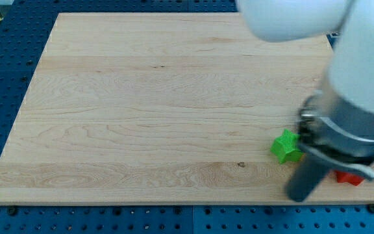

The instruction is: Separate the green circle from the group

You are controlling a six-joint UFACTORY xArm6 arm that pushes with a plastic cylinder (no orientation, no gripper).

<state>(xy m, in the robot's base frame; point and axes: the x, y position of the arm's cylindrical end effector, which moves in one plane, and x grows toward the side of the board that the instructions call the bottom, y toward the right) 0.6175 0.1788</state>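
Observation:
A green star-shaped block lies near the board's lower right corner. A red block lies to its lower right, mostly hidden by my arm, so its shape cannot be made out. No green circle shows; the arm covers the board at the view's right. My tip is at the end of the dark rod, just below and to the right of the green star and left of the red block. It is apart from the star.
The wooden board lies on a blue perforated table. My tip is close to the board's bottom edge. The large white and grey arm fills the upper right.

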